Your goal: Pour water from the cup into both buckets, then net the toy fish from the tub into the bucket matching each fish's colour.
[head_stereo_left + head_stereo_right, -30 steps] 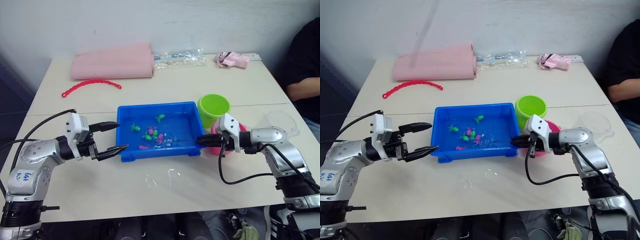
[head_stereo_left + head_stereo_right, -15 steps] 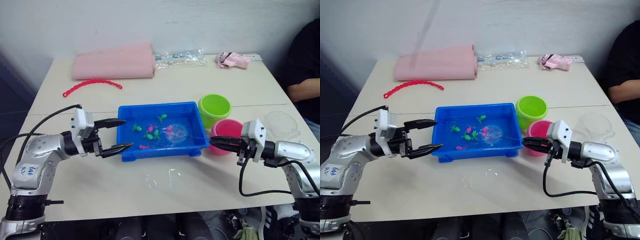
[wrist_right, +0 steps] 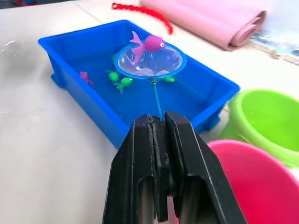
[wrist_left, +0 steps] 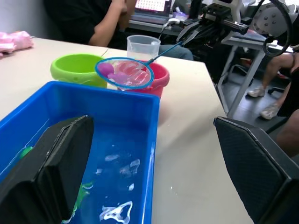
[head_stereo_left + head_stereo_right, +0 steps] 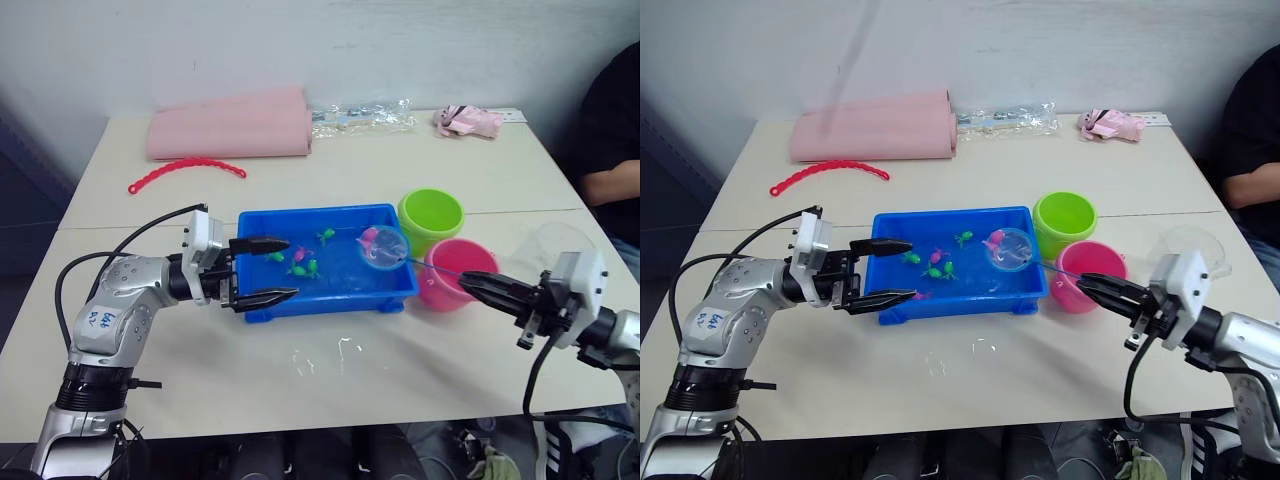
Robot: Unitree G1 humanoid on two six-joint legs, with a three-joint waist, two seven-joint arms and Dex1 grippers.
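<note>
While a pink fish [image 3: 148, 44] is held in the net [image 5: 1010, 248] above the tub [image 5: 958, 297], at its 3 o'clock end beside the pink bucket [image 5: 1088, 275], several fish are judged left to sort; whether water was poured cannot be told. The net's stick is clamped in the right gripper [image 5: 1096, 288]. The left gripper [image 5: 892, 270] is spread wide, empty, around the tub's 9 o'clock rim.

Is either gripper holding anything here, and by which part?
The right gripper holds the net by the end of its thin handle, a pink fish lying in the hoop. The left gripper is open and holds nothing.
</note>
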